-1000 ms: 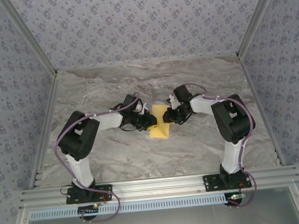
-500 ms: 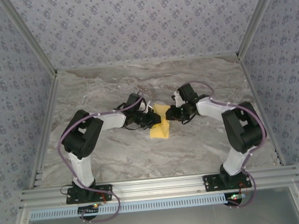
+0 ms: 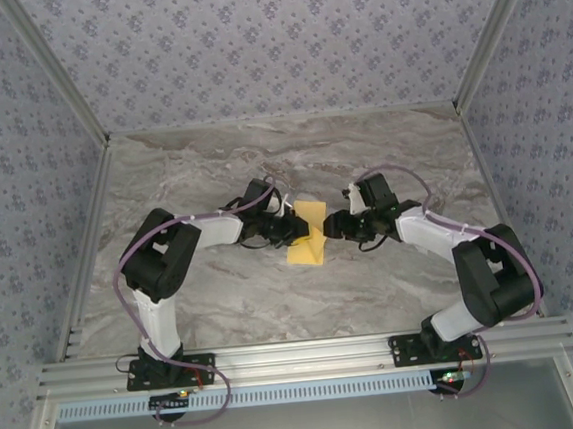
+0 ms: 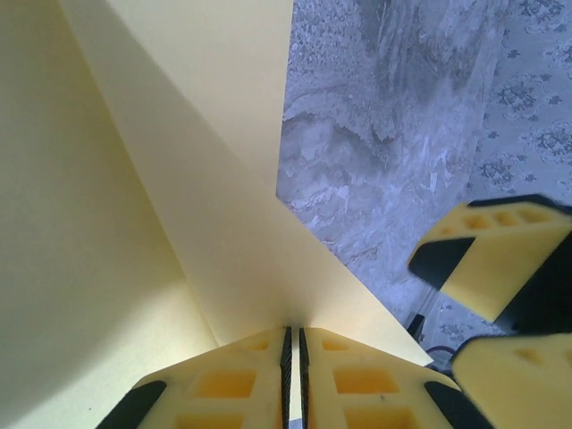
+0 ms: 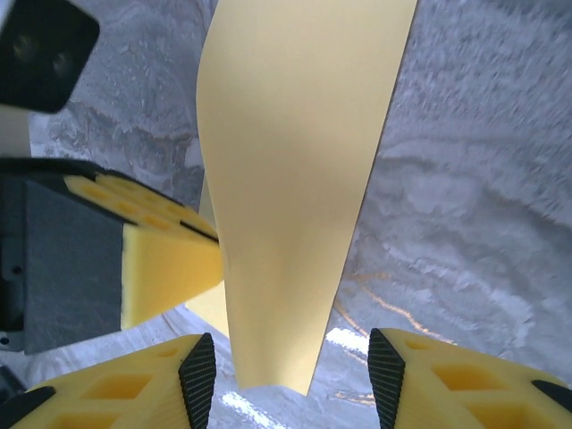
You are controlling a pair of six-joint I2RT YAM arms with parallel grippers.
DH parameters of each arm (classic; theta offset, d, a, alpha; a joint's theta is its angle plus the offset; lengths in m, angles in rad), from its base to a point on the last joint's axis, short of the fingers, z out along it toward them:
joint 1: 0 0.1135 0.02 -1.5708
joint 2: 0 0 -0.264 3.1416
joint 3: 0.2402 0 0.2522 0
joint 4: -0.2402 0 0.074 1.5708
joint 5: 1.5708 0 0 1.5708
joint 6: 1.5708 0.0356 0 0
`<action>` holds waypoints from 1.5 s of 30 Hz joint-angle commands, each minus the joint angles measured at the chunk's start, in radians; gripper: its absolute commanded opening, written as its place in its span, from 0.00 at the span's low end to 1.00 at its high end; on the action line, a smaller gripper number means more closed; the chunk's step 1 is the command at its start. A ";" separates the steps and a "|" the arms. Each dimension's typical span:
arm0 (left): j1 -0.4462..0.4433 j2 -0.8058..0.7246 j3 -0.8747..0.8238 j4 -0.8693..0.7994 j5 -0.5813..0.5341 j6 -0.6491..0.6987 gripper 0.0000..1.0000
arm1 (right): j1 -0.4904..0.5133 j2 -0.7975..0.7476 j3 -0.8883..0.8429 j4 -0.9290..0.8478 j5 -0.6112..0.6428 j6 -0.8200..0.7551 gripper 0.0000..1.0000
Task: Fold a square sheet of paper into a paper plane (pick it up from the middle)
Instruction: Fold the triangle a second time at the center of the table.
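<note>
We record one yellow-orange sheet of paper (image 3: 307, 237), unmarked and folded along sharp creases into overlapping flaps. It sits near the middle of the marble tabletop (image 3: 224, 300), one edge clamped in the left gripper (image 4: 292, 344), a narrow flap curving free.

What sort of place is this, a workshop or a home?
Probably a small robot test booth: a left arm and right arm bolted to a metal rail, a marble-look tabletop, patterned wall panels boxing it in.
</note>
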 commanded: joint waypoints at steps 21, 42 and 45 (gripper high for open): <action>-0.002 -0.021 0.020 0.017 -0.007 0.000 0.15 | 0.032 0.076 -0.007 0.089 -0.014 0.017 0.10; -0.002 -0.062 -0.010 0.070 -0.021 0.001 0.16 | 0.007 0.249 0.130 0.000 -0.067 -0.144 0.10; -0.001 -0.044 0.001 0.062 -0.022 0.003 0.16 | 0.007 0.266 0.147 -0.009 -0.064 -0.156 0.10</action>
